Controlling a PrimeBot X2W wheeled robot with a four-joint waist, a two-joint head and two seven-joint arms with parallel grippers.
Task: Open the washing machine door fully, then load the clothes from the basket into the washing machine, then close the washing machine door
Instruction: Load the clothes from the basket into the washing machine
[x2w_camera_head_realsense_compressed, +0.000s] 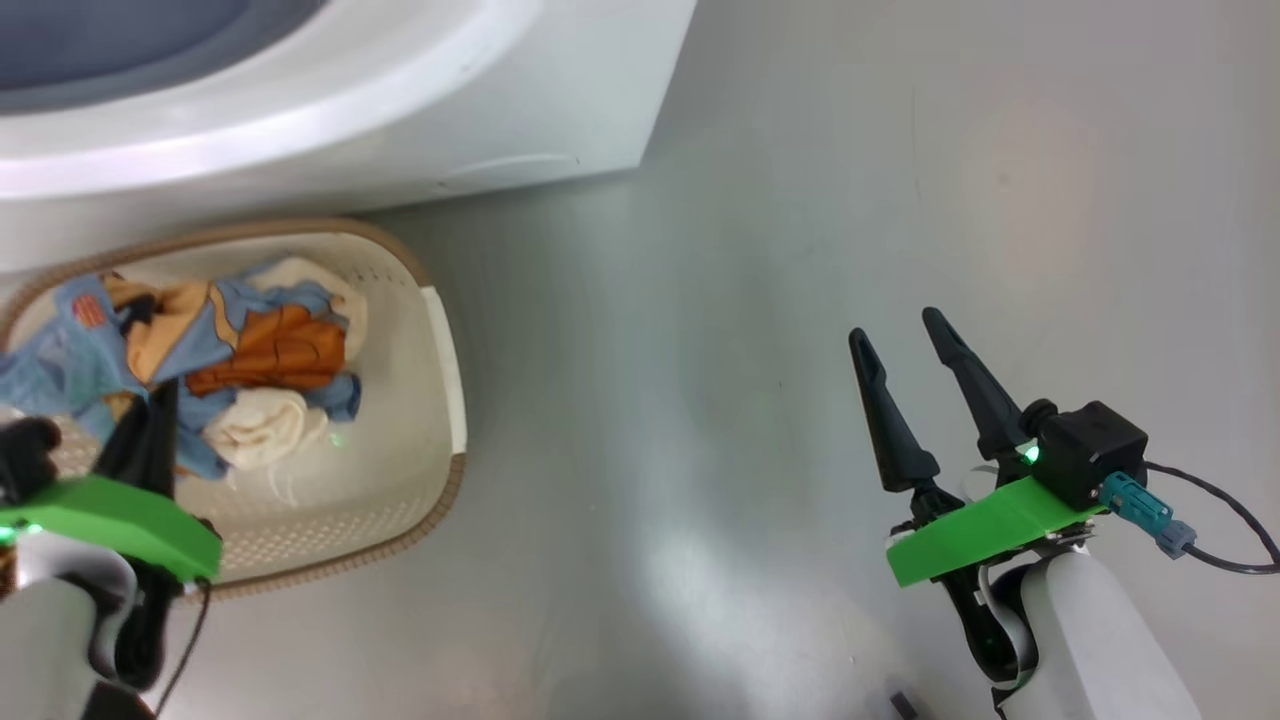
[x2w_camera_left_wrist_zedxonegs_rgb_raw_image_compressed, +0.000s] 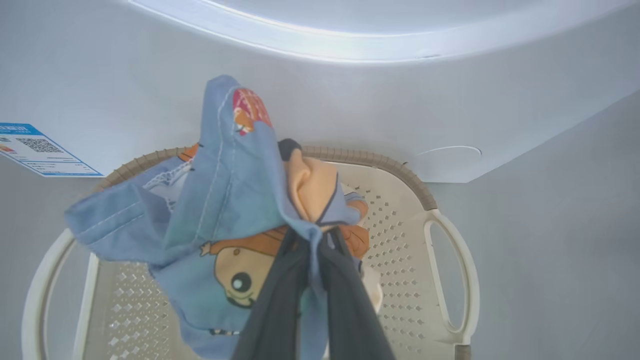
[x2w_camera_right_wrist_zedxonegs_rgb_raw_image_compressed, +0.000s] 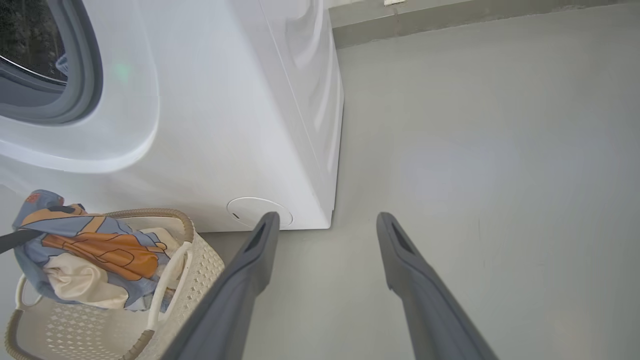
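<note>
Clothes (x2w_camera_left_wrist_zedxonegs_rgb_raw_image_compressed: 225, 200) sit in the basket (x2w_camera_head_realsense_compressed: 455, 380) by the washer (x2w_camera_head_realsense_compressed: 500, 130), soft, light and floppy, so a thick fold is the best place to pinch, as the left gripper (x2w_camera_left_wrist_zedxonegs_rgb_raw_image_compressed: 312, 240) does with tight fingers, while the right gripper (x2w_camera_head_realsense_compressed: 895, 325) has its fingers spread wide.

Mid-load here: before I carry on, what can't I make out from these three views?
- Drum contents: right wrist view, the left edge cuts the washing machine opening; inside is dark.
- Basket bottom under the pile: head view, clothes and left gripper cover it.
- Left fingers, their tips: left wrist view, cloth drapes over them.
- Blue label text: left wrist view, too small.
</note>
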